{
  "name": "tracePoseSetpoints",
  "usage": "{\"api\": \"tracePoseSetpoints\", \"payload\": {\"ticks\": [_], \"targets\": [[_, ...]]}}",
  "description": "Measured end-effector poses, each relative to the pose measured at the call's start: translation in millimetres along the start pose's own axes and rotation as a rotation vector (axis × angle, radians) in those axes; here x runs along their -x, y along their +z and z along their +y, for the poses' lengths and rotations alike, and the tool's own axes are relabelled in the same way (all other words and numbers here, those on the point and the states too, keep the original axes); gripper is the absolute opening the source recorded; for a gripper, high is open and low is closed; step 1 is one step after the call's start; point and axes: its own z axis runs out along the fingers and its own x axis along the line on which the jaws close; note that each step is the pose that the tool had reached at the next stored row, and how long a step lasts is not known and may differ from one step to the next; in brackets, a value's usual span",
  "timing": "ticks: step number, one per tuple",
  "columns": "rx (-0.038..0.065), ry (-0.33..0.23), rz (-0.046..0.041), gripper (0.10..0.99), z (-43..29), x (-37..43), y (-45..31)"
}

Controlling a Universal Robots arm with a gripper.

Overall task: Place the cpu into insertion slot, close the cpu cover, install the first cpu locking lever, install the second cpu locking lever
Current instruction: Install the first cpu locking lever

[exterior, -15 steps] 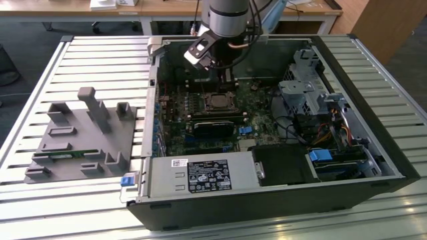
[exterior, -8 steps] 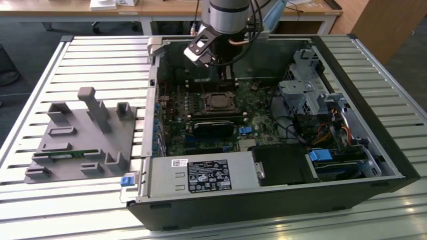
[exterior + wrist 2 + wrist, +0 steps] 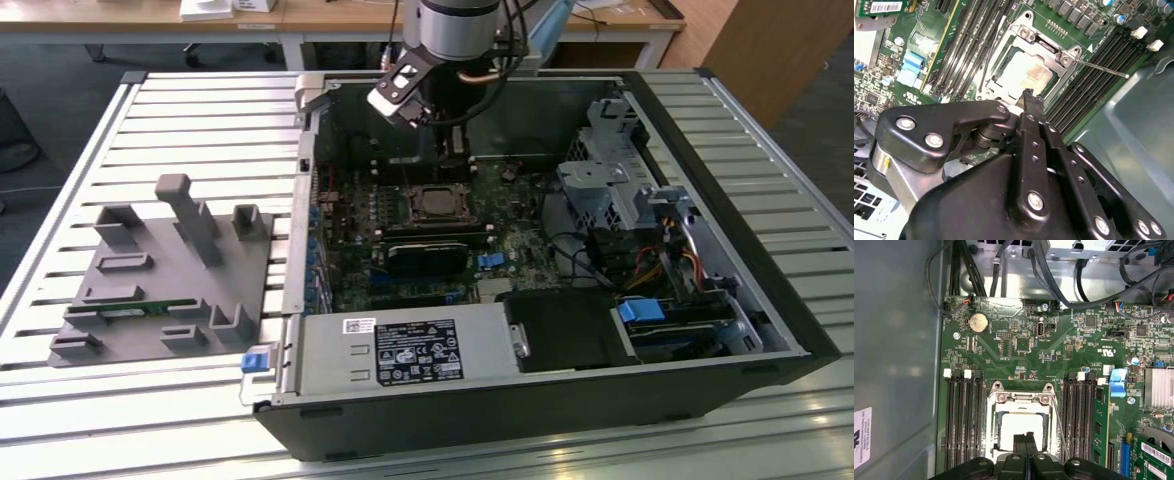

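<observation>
Gripper (image 3: 1025, 440) is hovering, fingers pinched together on nothing, over the cpu cover (image 3: 993, 427) edge, with the loose-looking locking lever (image 3: 1060, 425) running lengthwise just beside it.

Cpu (image 3: 1019, 423): pale square chip, flat in its socket. Cpu cover (image 3: 1019, 398): silvery frame, lying down around it. Thin lever (image 3: 1104, 69) angles outward beside the frame.

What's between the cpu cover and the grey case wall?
Black memory slots, in both wrist views; in the second wrist view a thin rod beside the cpu cover juts over them.
</observation>
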Motion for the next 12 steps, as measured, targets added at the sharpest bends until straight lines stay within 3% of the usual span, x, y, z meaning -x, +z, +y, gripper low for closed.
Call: {"api": "tracePoseSetpoints", "payload": {"ticks": [8,12], "targets": [[0.000,-0.003,0.0003,0.106,0.1,0.0,-3.6],[0.001,-0.048,0.0009,0.106,0.1,0.1,-3.7]]}}
